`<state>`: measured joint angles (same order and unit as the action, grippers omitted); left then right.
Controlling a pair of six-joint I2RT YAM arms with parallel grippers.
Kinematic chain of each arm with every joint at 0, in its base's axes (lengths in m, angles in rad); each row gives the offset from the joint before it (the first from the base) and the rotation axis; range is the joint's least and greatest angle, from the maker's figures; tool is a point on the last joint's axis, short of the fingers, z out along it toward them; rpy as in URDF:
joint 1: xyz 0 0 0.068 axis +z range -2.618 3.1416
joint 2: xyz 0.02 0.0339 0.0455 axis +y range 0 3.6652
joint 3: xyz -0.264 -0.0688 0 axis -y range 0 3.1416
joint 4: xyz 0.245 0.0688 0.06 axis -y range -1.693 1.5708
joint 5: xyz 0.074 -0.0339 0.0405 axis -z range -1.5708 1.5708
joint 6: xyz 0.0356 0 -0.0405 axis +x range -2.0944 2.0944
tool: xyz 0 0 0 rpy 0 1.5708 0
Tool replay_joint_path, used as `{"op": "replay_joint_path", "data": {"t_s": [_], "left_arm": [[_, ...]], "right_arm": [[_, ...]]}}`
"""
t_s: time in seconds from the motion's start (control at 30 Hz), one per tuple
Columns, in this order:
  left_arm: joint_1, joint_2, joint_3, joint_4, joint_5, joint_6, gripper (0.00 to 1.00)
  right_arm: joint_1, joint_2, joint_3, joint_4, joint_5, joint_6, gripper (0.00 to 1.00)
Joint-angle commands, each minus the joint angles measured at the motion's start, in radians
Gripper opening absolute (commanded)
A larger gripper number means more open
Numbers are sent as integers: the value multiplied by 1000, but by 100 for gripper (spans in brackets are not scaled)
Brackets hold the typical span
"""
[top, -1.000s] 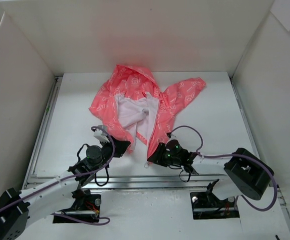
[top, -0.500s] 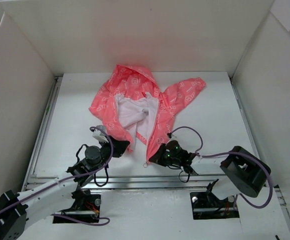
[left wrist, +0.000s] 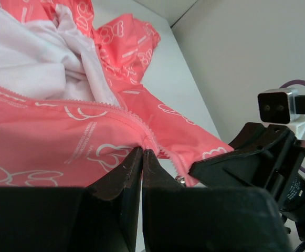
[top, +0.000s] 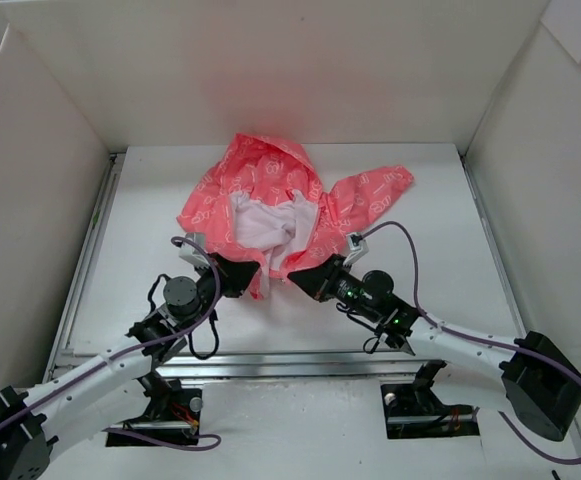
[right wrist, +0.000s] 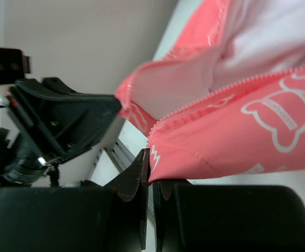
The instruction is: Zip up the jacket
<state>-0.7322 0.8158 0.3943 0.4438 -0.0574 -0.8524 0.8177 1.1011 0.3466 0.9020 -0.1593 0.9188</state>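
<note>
Coral-pink jacket (top: 270, 190) lies unzipped, white lining showing, toward the far side of the white bench (top: 440, 250). The left claw (top: 240, 275) pinches the bottom edge of one front panel beside its zipper teeth, while the right claw (top: 302, 280) is pressed together on the facing panel's bottom corner, the two claws close together

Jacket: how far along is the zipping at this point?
Done: the left gripper and the right gripper are each shut on a lower front edge of the jacket. In hand: those two edges held close together. Left: joining the zipper; the front lies open, white lining showing.
</note>
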Motion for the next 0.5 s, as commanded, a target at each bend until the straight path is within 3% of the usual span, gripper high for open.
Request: {"op": "replay_joint_path", "data": {"t_s": [0.0,0.47], "left_arm": [[13,-32,58,38,17,-19,0],[54,-17,14,229,179,-126,0]], "right_arm": [[-8,-26,63,190,21,-67,0],[-11,62,126,344,-40,-54,0]]}}
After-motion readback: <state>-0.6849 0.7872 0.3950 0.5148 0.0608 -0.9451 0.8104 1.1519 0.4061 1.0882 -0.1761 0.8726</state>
